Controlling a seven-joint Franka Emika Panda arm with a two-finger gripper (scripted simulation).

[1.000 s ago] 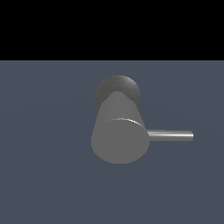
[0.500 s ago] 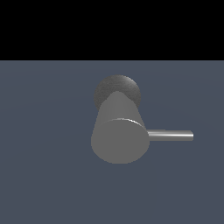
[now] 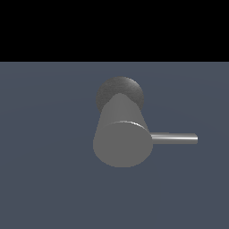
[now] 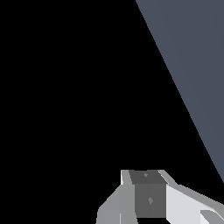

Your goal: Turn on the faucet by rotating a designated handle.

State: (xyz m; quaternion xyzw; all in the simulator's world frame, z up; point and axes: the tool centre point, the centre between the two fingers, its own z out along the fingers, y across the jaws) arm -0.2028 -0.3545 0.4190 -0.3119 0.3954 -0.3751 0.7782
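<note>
Fingers: I am reading only part of the white gripper [image 4: 151, 199] in the wrist view, and I cannot tell whether it is spread wide or narrow, though the tips are lying in frame. Nothing appears to be sitting in front of it; that view is showing only blackness and a wedge of blue-grey worktop [image 4: 192, 65], with no fixture in sight.

Faucet [image 3: 121, 134]: I am seeing it only in the exterior view, standing on the worktop with its flat round end face turned toward that camera, the thick cylinder running back to a darker rounded knob [image 3: 120, 91] behind.

Handle [image 3: 174, 138]: it is jutting level from the cylinder's side toward the exterior view's right, thin, with a blunt tip, and untouched. No arm is showing in this view, so I am judging the approach as not yet made.

Risks: I am judging the main hazard to be steering blind, because the wrist camera is not framing the handle. An approach on a wrong line could be striking the thick cylinder instead, or sliding off the narrow rod near its tip and leaving it unturned.
</note>
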